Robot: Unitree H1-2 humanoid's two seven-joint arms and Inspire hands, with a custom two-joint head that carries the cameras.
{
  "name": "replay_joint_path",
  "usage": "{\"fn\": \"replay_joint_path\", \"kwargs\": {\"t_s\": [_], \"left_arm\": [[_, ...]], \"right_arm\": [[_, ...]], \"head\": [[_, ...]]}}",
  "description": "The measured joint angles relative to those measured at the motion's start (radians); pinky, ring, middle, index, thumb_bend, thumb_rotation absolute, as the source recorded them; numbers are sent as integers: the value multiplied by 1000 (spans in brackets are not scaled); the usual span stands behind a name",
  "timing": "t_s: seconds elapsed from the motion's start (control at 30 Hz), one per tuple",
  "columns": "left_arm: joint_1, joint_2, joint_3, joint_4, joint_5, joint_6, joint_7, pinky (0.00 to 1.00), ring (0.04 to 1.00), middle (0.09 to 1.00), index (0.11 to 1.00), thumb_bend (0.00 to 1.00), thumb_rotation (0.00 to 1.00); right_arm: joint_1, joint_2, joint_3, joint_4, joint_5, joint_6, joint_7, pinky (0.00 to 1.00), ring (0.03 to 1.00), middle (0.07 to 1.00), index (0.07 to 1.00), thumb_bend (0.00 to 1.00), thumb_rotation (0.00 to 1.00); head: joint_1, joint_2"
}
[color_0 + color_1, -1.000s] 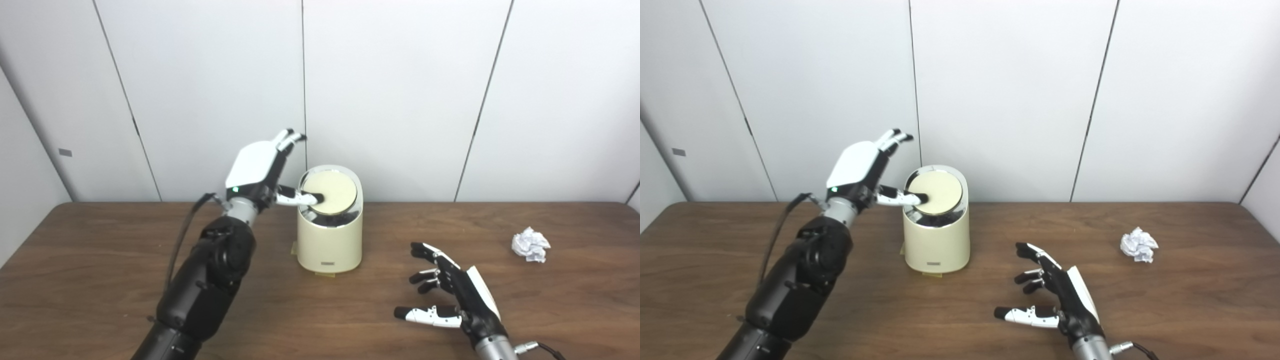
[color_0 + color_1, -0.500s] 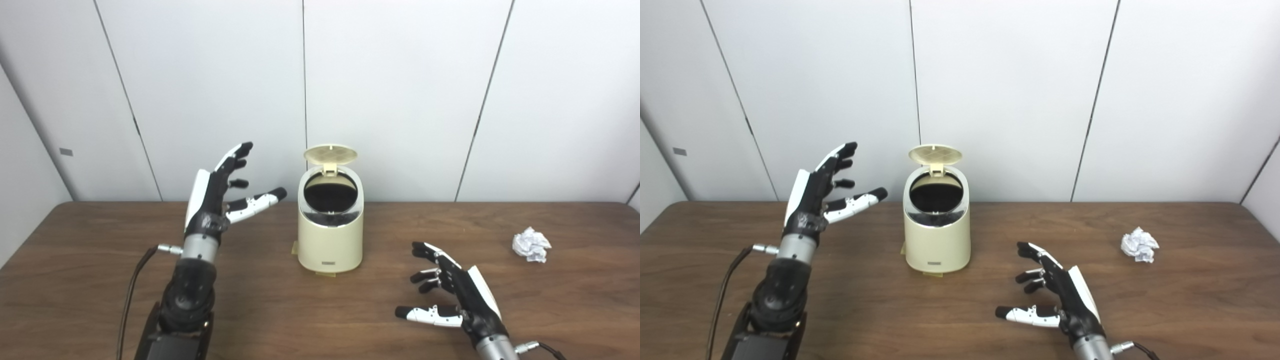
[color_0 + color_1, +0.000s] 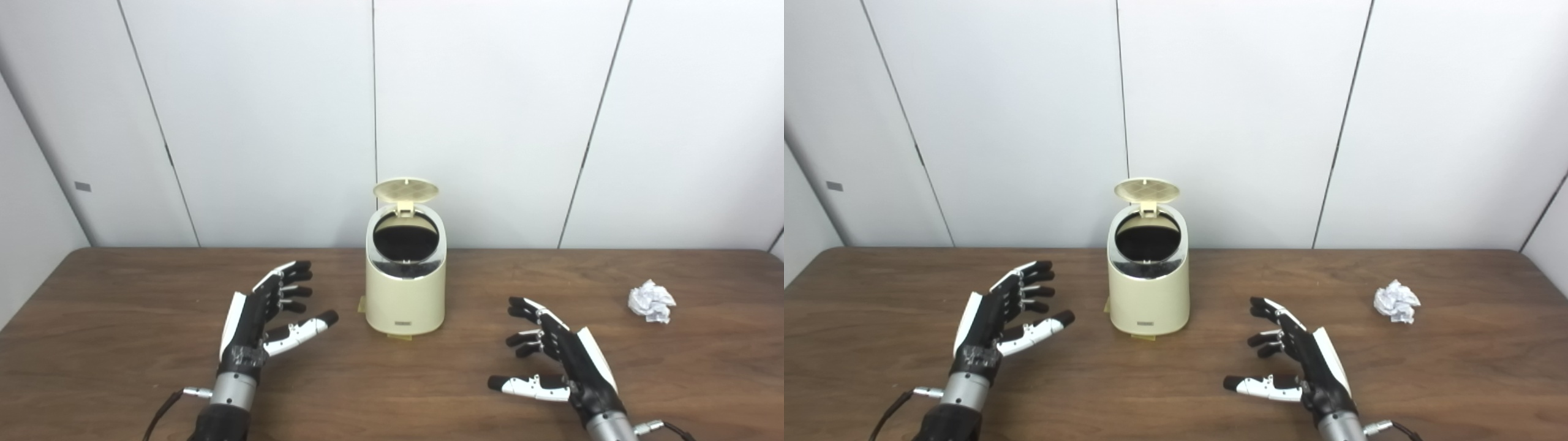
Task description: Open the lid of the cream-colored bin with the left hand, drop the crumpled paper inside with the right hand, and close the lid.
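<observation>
**Inspector:** Left to right, please. Left hand [image 3: 263, 324]?

**Assistant:** Low over the table [image 3: 122, 367] toward its near left, fingers spread, grasping nothing, well clear of the bin [image 3: 405, 288].

**Inspector:** The bin itself?

**Assistant:** Near the middle of the table, toward its far edge. The lid [image 3: 405, 189] stands up on the back hinge and the dark mouth is exposed. The opening step looks done.

**Inspector:** Right hand [image 3: 560, 361]?

**Assistant:** Near the front edge, right of the bin, fingers apart and empty. The paper ball [image 3: 651, 300] lies well apart from it, toward the right edge of the table.

**Inspector:** Then the step in hand is the pickup. Recommendation?

**Assistant:** Carry the right hand out over the ball, keep the fingers wide, and close around its bulk rather than pinching a crease, since it will likely crush or skid. On the way back, approach the mouth from the front so the raised lid isn't knocked shut.
</observation>
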Motion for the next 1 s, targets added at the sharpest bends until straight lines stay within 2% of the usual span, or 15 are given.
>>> {"fn": "replay_joint_path", "kwargs": {"t_s": [0.13, 0.17, 0.2, 0.3, 0.37, 0.47, 0.57, 0.6, 0.67, 0.8, 0.87, 1.0], "left_arm": [[12, -1, -22, 27, 2, -28, -8, 565, 677, 756, 837, 802, 135], [12, 1, -23, 27, 2, -36, -7, 559, 677, 755, 835, 812, 132], [12, 2, -23, 29, 2, -40, -7, 558, 680, 756, 836, 818, 131], [11, 4, -23, 42, -5, -55, -7, 566, 685, 758, 838, 817, 123], [8, 5, -22, 50, -10, -71, -8, 563, 683, 758, 838, 797, 94], [2, 8, -22, 61, -14, -76, -11, 581, 695, 759, 836, 786, 53], [-5, 18, -20, 73, -25, -77, -28, 591, 703, 762, 834, 783, 53], [-9, 20, -19, 79, -31, -77, -31, 586, 702, 761, 833, 782, 53], [-11, 25, -17, 89, -35, -87, -32, 585, 699, 761, 833, 772, 43], [-16, 30, -17, 95, -37, -105, -34, 584, 702, 764, 831, 759, 6], [-16, 32, -14, 95, -38, -105, -35, 593, 705, 765, 830, 759, 3], [-18, 37, -11, 100, -42, -107, -39, 620, 715, 772, 837, 754, 21]], "right_arm": [[-5, -51, -23, -29, -17, 3, 6, 549, 646, 809, 816, 793, 131], [-9, -76, -36, -49, -24, 14, 11, 565, 656, 802, 816, 791, 104], [-17, -102, -49, -61, -30, 23, 14, 576, 664, 799, 817, 788, 93], [-58, -213, -83, -68, -60, 45, 29, 600, 681, 794, 811, 797, 73], [-90, -288, -99, -34, -67, 39, 39, 629, 703, 793, 791, 828, 53], [-126, -360, -128, 17, -89, 39, 39, 613, 705, 772, 760, 863, 59], [-139, -385, -130, -25, -178, 103, 31, 640, 746, 770, 751, 876, 94], [-143, -388, -131, -32, -200, 116, 28, 630, 761, 774, 748, 884, 72], [-169, -392, -138, -20, -222, 135, 19, 636, 799, 799, 752, 909, 36], [-214, -434, -159, 10, -250, 200, 20, 694, 840, 820, 791, 888, 88], [-232, -467, -157, 18, -261, 228, 33, 719, 851, 828, 809, 884, 117], [-273, -515, -118, 79, -286, 290, 86, 743, 892, 878, 837, 863, 154]], "head": [[-51, -8], [-81, -15], [-81, -15], [-144, -32], [-193, -47], [-227, -63], [-249, -71], [-256, -74], [-279, -78], [-298, -81], [-299, -81], [-310, -86]]}}
